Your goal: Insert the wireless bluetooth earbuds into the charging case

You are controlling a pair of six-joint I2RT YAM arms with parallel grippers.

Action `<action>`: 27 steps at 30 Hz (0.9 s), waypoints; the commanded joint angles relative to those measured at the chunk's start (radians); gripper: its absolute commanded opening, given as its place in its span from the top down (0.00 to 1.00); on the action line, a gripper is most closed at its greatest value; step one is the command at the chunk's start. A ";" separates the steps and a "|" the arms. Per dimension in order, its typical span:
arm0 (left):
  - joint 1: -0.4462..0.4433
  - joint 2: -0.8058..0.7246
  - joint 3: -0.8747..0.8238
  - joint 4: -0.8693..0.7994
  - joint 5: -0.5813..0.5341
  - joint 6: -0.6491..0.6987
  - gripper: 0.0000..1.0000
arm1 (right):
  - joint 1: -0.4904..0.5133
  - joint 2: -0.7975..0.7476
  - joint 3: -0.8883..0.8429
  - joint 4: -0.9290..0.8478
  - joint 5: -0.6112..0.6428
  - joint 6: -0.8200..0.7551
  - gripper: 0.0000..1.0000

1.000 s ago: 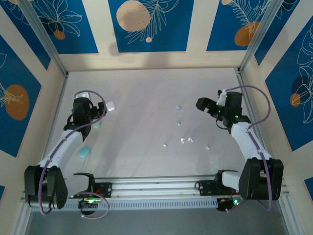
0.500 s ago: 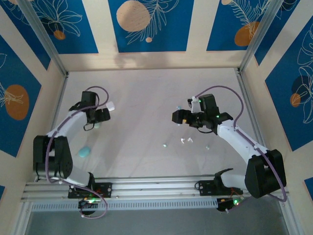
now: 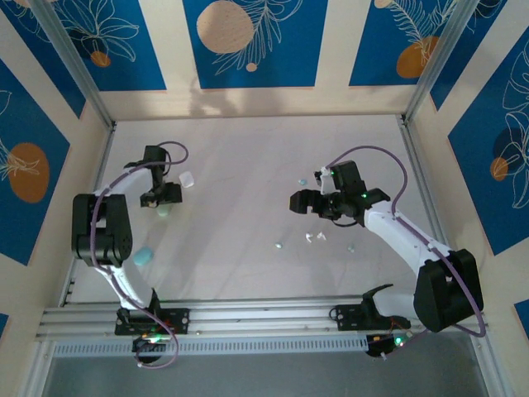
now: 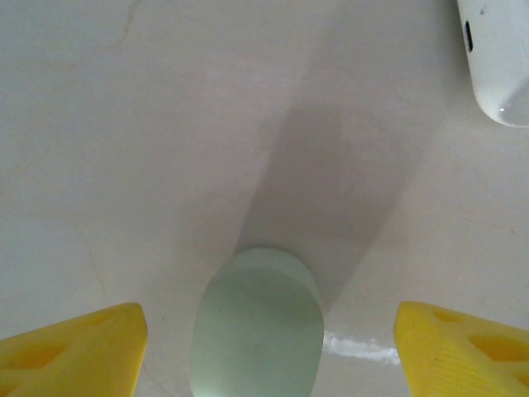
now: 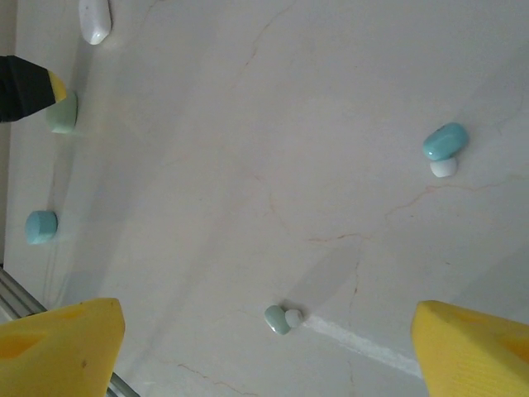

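Note:
In the left wrist view a pale green charging case (image 4: 258, 327) lies on the table between my left gripper's (image 4: 269, 351) yellow fingertips (image 4: 78, 347), with a gap on each side. From above, the left gripper (image 3: 157, 198) hangs over that case (image 3: 164, 212). My right gripper (image 3: 299, 203) is open above the middle of the table. Its wrist view shows a greenish earbud (image 5: 278, 318) lying between its open fingers (image 5: 58, 351) and a teal earbud (image 5: 445, 142) farther off. Other earbuds (image 3: 279, 245) lie loose on the table, two of them white (image 3: 312, 238).
A white case (image 3: 188, 179) lies just right of the left gripper and shows at the corner of its wrist view (image 4: 500, 58). A teal case (image 3: 142, 257) sits nearer the left arm's base. Patterned walls close the table on three sides.
The left arm has swung in and brought its gripper down over the pale green case, its jaws narrowing. The right arm has moved left from the table's right side to the earbuds.

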 commanded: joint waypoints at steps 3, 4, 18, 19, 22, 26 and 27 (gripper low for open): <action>0.011 0.046 0.044 -0.067 0.016 0.042 0.28 | 0.006 -0.006 0.041 -0.047 0.026 -0.024 0.10; 0.011 0.049 0.045 -0.066 0.011 0.044 0.30 | 0.006 -0.006 0.043 -0.048 0.030 -0.024 0.10; 0.007 0.071 0.041 -0.091 0.112 0.063 0.57 | 0.008 -0.023 0.036 -0.073 0.068 -0.019 0.10; 0.005 0.065 0.038 -0.092 0.141 0.068 0.60 | 0.007 -0.026 0.032 -0.073 0.074 -0.015 0.10; -0.012 0.033 0.016 -0.093 0.223 0.066 0.63 | 0.006 -0.039 0.020 -0.074 0.095 0.003 0.10; -0.105 -0.039 -0.047 -0.060 0.282 0.047 0.63 | -0.002 -0.060 -0.002 -0.089 0.153 0.055 0.10; -0.145 -0.057 -0.066 -0.046 0.278 0.051 0.62 | -0.013 -0.063 -0.007 -0.100 0.168 0.071 0.09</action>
